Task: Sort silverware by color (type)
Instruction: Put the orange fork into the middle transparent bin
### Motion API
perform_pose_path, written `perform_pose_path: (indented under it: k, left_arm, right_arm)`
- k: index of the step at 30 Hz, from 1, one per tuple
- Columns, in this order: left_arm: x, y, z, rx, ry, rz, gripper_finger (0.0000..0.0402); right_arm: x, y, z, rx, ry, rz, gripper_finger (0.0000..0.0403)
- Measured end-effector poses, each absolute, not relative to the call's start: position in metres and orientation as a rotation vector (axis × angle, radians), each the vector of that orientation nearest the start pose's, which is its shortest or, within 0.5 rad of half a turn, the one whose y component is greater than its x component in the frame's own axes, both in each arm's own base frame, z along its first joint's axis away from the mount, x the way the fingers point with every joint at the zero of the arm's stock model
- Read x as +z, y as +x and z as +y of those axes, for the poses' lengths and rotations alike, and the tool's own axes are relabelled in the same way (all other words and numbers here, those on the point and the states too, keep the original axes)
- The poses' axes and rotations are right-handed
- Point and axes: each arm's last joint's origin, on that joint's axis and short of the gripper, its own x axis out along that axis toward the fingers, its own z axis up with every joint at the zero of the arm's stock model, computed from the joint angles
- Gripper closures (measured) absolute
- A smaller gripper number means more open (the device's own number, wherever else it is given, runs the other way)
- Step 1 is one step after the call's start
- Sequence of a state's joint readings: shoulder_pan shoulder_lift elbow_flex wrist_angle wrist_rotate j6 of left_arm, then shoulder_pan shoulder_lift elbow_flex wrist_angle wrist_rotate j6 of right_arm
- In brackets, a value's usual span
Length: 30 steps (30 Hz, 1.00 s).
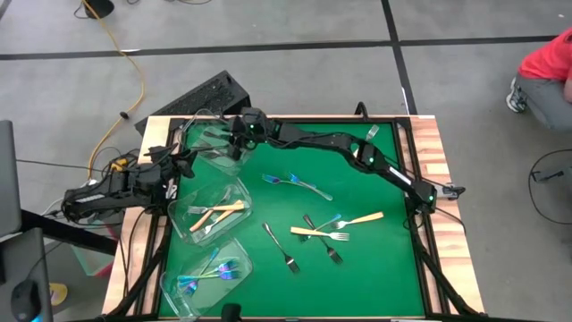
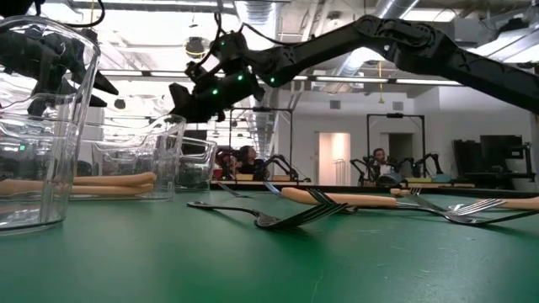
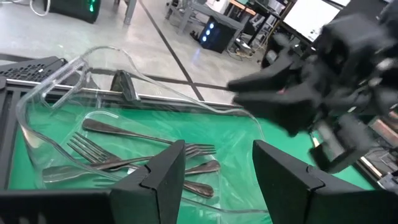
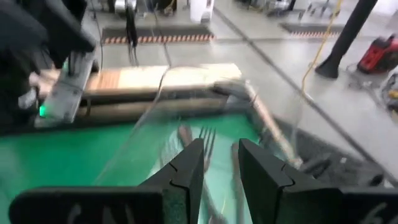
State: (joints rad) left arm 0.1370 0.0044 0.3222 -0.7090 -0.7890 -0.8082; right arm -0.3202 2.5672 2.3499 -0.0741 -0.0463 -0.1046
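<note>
High view: right gripper [image 1: 239, 136], fingers parted and nothing held, is poised over the far tub [image 1: 214, 143] of silver-grey forks [image 3: 134, 152]; drop step judged done, loose forks [image 1: 315, 234] on the green mat [image 1: 375, 268] to be fetched next.

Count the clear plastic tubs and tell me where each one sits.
3, in a column down the left side of the high view: top tub, middle tub, bottom tub. None appears hidden.

Robotics lab; other robot arms [image 2: 404, 164]; concrete floor [image 1: 313, 22]
</note>
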Motion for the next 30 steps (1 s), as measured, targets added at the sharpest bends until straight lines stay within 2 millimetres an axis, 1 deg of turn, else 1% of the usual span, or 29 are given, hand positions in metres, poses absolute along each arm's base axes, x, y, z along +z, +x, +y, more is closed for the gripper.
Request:
perform_pose_path:
  k: [2,6,11,14,16,19,22,26,28,30]
  left_arm:
    - [0.205,0.048,0.027,1.012,-0.609,-0.008,0.0230]
    - [0.205,0.048,0.028,1.016,-0.606,-0.010,0.0230]
    - [0.205,0.048,0.028,1.018,-0.604,-0.010,0.0230]
    - [0.205,0.048,0.028,1.018,-0.604,-0.010,0.0230]
    - [0.205,0.048,0.028,1.018,-0.604,-0.010,0.0230]
    - [0.205,0.048,0.028,1.019,-0.605,-0.010,0.0230]
    - [0.205,0.048,0.028,1.018,-0.605,-0.011,0.0230]
    - [0.205,0.048,0.028,1.018,-0.606,-0.011,0.0230]
    - [0.205,0.048,0.028,1.019,-0.613,-0.016,0.0230]
    - [0.205,0.048,0.028,1.019,-0.624,-0.022,0.0230]
  right_arm:
    - [0.235,0.555,-0.184,-0.271,-0.058,0.272,0.0282]
    - [0.273,0.541,-0.188,-0.296,-0.070,0.241,0.0282]
    - [0.332,0.513,-0.191,-0.317,-0.134,0.196,0.0282]
    - [0.376,0.486,-0.189,-0.329,-0.176,0.187,0.0282]
    - [0.410,0.461,-0.184,-0.339,-0.204,0.178,0.0282]
    - [0.456,0.421,-0.173,-0.348,-0.264,0.166,0.0282]
    - [0.494,0.379,-0.161,-0.377,-0.322,0.169,0.0282]
    - [0.531,0.323,-0.145,-0.458,-0.381,0.190,0.0282]
    - [0.543,0.297,-0.137,-0.506,-0.381,0.216,0.0282]
    - [0.551,0.272,-0.130,-0.551,-0.359,0.256,0.0282]
